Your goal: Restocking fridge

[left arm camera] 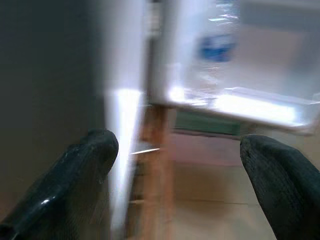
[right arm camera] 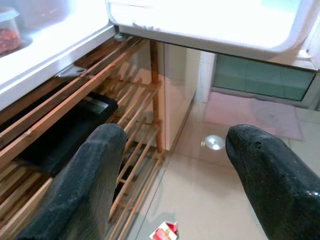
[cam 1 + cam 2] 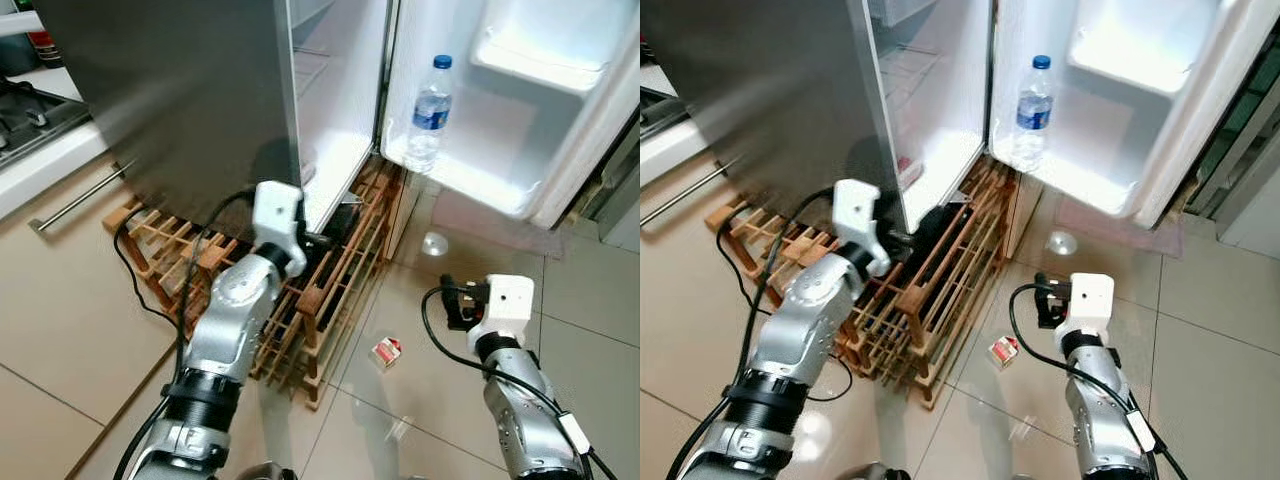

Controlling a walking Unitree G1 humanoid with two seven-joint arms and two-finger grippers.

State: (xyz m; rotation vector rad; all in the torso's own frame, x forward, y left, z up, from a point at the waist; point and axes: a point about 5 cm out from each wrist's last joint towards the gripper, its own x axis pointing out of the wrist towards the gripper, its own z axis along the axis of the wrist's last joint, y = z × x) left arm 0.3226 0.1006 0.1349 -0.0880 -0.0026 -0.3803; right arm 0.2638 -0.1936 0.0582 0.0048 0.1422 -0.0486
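Left eye view first: at far left we see a counter edge with a long handle [image 3: 78,199], cut off by the frame. Right of it stands the fridge [image 3: 190,90], its top out of frame, over a wooden rack [image 3: 330,290] on the tiled floor [image 3: 60,300]. Our left gripper [image 1: 175,165] is raised near the fridge's front edge; its wrist view is blurred, but both black fingers [image 1: 75,175] stand wide apart with nothing between them. The open fridge door [image 3: 560,150] holds a water bottle [image 3: 430,115] upright on its lowest shelf. A small red-and-white carton [image 3: 386,351] lies on the floor near the rack; we cannot read it. Our right gripper [image 2: 175,185] hovers low, well apart from the carton, spread wide and empty.
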